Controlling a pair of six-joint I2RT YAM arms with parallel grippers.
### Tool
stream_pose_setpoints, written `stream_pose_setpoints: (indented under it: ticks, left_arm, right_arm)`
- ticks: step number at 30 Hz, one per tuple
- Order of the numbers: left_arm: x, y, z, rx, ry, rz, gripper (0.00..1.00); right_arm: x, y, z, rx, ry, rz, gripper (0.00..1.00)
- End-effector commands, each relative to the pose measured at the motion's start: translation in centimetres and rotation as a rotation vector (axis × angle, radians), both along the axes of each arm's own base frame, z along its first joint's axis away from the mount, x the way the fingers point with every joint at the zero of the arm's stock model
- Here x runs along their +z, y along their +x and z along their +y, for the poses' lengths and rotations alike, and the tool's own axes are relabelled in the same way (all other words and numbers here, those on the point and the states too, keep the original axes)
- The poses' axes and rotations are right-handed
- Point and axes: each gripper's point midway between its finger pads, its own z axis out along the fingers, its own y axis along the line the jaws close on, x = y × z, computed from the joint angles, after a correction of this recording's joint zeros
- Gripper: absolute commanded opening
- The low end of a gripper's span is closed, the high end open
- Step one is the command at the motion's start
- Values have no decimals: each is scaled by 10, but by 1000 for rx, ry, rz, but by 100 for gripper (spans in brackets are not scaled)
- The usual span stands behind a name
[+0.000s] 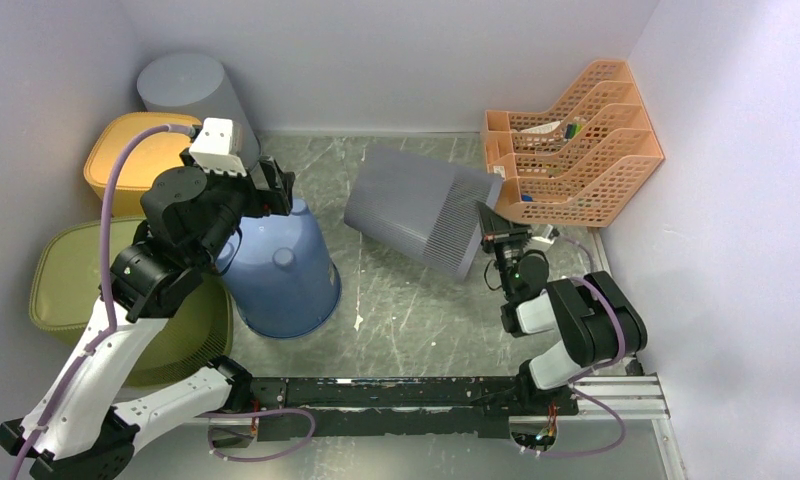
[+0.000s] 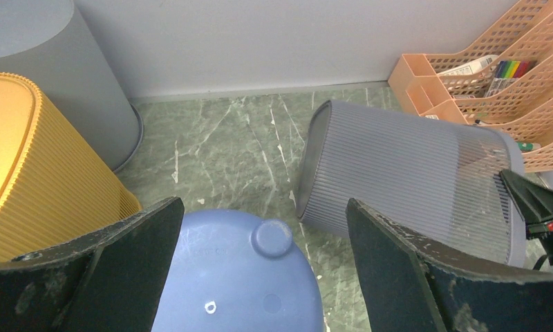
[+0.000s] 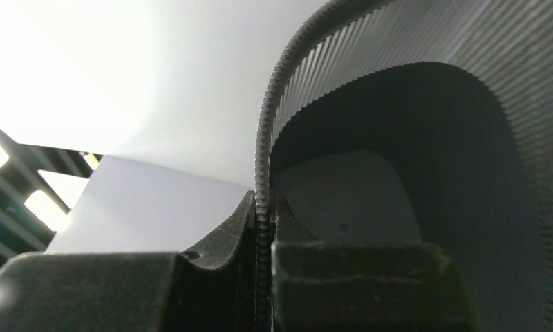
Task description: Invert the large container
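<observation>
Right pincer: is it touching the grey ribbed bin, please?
Touching: the right wrist view shows the right pincer gripping the grey ribbed bin by its rim.

The green marbled table [image 1: 406,310] carries an upturned blue bucket [image 1: 286,275] right beneath my left claw [image 1: 274,190]. A yellow bin [image 1: 126,160] stands to that claw's left, an olive bin [image 1: 71,280] left and behind, and a round grey bin [image 1: 181,85] ahead-left. A ribbed grey container [image 1: 416,205] lies tilted just left of my right claw [image 1: 496,232], with a peach file rack [image 1: 576,150] ahead-right.
</observation>
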Motion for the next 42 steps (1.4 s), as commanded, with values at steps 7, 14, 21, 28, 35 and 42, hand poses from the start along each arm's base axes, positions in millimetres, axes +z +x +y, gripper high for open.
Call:
stream_pose_setpoints:
  ticks: [7,14,21,28,35,42]
  left_arm:
    - [26,3,2,0,11,-58,100]
    - [26,2,7,21,31,-57,100]
    - [31,3,9,26,45,-62,100]
    - [27,2,9,25,41,-58,100]
    - [20,0,10,27,49,-47,100]
    - [12,0,13,40,57,-38,100]
  right_arm:
    - [111,6,26,70,55,-407,0]
    - [138,35,35,55,165,-460,0]
    - [173,47,53,98,206,-559,0]
    - [162,63,61,126,228,-533,0]
    - [87,69,49,97,186,-338,0]
    - [75,46,4,35,108,-300,0]
